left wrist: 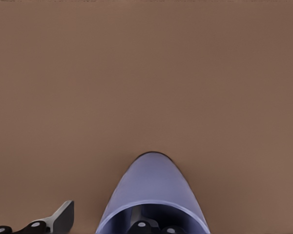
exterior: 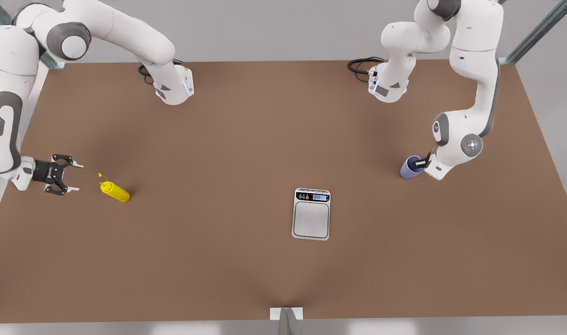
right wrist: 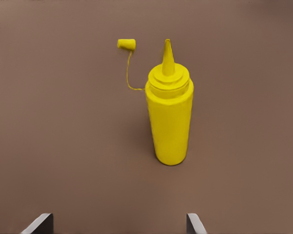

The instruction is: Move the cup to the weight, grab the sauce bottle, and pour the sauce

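— Where's the cup (exterior: 410, 168)?
— On the counter (exterior: 227, 135), far over on the front view's right, well apart from the weight (exterior: 311, 217). Left gripper (exterior: 421, 163) right at its mouth.
— Fingers (left wrist: 63, 215) pinching it?
— Apart, as seen from the left wrist: one outside the lavender wall with a sliver of counter between, the other reaching inside the dark hollow. Straddling the rim, not pressed on it.
— And the sauce bottle (exterior: 115, 191)?
— Standing upright at the front view's left, nozzle up, with a small yellow cap (right wrist: 126, 44) dangling off a thin tether beside it.
— Right gripper (exterior: 76, 177)?
— Near the bottle, on the side farther from the weight, tilted down and aimed at it. Fingers spread wide, nothing between them, not touching the bottle.
— The weight itself?
— Flat on the counter near the middle, nothing on the silver plate, blue display strip on the far edge.
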Tool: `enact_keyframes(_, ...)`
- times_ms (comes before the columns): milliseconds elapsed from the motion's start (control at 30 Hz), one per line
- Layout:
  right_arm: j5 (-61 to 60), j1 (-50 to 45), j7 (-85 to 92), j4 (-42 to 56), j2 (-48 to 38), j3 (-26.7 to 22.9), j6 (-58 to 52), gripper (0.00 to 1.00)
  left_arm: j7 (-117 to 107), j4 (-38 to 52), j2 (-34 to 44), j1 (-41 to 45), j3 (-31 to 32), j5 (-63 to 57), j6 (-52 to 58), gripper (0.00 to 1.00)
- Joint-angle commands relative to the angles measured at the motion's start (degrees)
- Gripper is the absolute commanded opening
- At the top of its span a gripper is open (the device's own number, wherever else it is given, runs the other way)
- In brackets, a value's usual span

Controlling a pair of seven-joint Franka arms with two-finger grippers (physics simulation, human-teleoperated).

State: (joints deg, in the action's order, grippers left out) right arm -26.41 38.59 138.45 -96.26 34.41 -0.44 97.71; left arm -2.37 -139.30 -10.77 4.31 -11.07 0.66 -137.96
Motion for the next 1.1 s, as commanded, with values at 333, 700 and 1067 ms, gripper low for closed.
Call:
enact_keyframes(333, -23.8, 11.7, 4.0, -7.3, 7.9, 0.0, 0.2, 1.0, 0.0, -0.1, -0.8, 0.1, 0.1, 0.0, -1.0, 0.21)
enact_keyframes(700, -31.4, 8.3, 6.6, -12.6, 8.0, 2.1, 4.2, 1.0, -0.1, 0.1, 0.7, 0.1, 0.3, 0.0, -1.0, 0.21)
enact_keyframes(1067, -34.6, 3.8, 7.1, -11.0, 9.2, 2.3, 5.4, 1.0, -7.0, 9.7, 0.8, 0.7, 6.0, 6.5, 5.6, 0.21)
